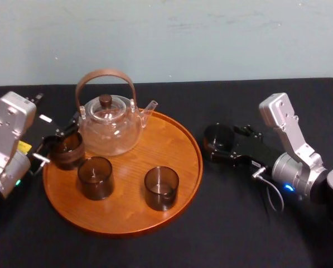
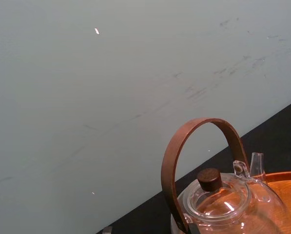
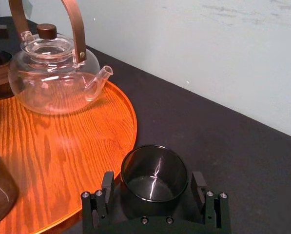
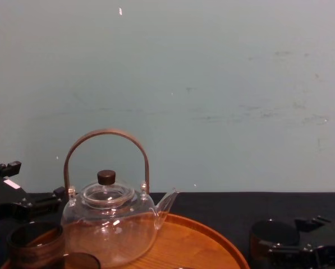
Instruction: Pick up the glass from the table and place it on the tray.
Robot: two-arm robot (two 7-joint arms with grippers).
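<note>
The right gripper [image 3: 153, 181] is low over the table [image 1: 239, 223] with one finger on each side of the glass [image 1: 218, 136]. A thin gap shows on both sides, so it looks open around the glass and not yet squeezing.

The glass stands upright on the black cloth, just beside the right rim of the tray [image 1: 197, 167] but off it. It is a small, dark, thin-walled tumbler with no handle. It is probably light, stiff, smooth enough to slip, and easy to crack, so a gentle squeeze across the middle of its wall seems the safest hold. It will then need lifting clear of the raised rim.

The tray has bare wood at its far right. A teapot [image 1: 109, 125] and three more glasses [image 1: 95, 177] take up the rest.

The left gripper [image 1: 59, 137] sits at the tray's left edge, close to one of those glasses. It is not gripping anything.
</note>
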